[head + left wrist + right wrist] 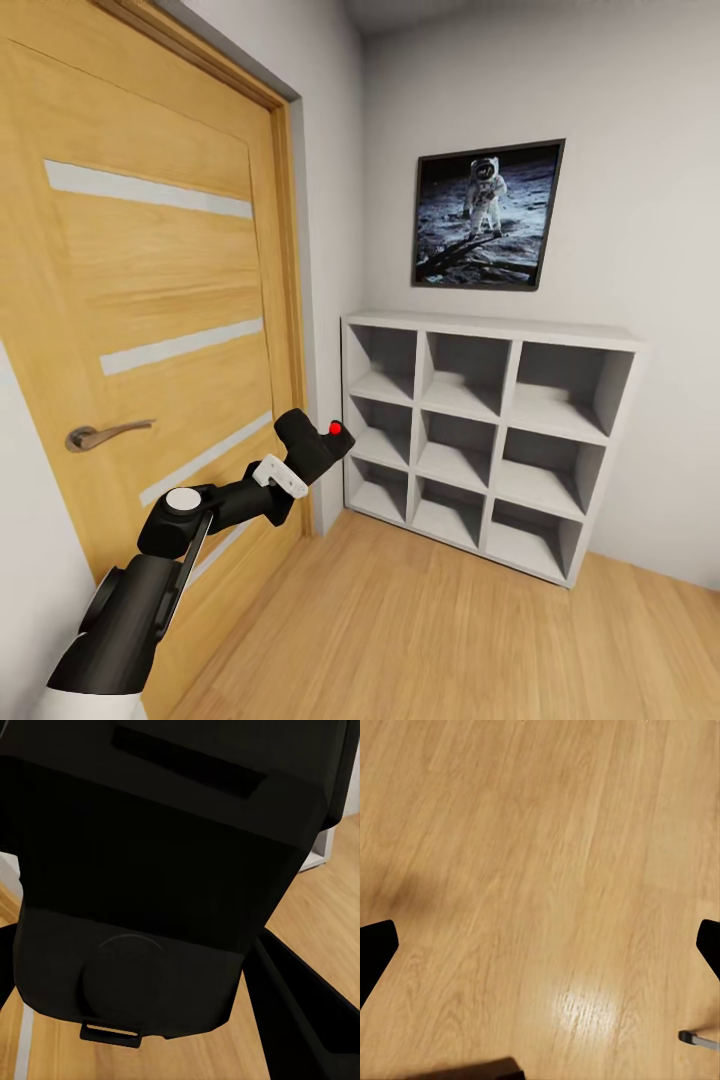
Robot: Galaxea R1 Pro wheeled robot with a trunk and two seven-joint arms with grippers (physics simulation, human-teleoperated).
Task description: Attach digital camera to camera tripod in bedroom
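Note:
My left gripper is shut on the digital camera, a small black box with a round red button on top. It is held at about door-handle height, in front of the wooden door. Seen from the left wrist, the camera's black body sits between the dark fingers. My right gripper is open above bare wood floor, with nothing between its fingers. The camera tripod shows only a foot, at the lower right edge of the right wrist view. This is the bedroom, with pale grey walls and a light wood floor.
A white cube shelf stands against the far wall, right of the door, below a framed astronaut picture. Open wood floor lies ahead. A thin grey tripod leg with a dark tip shows at the edge of the right wrist view.

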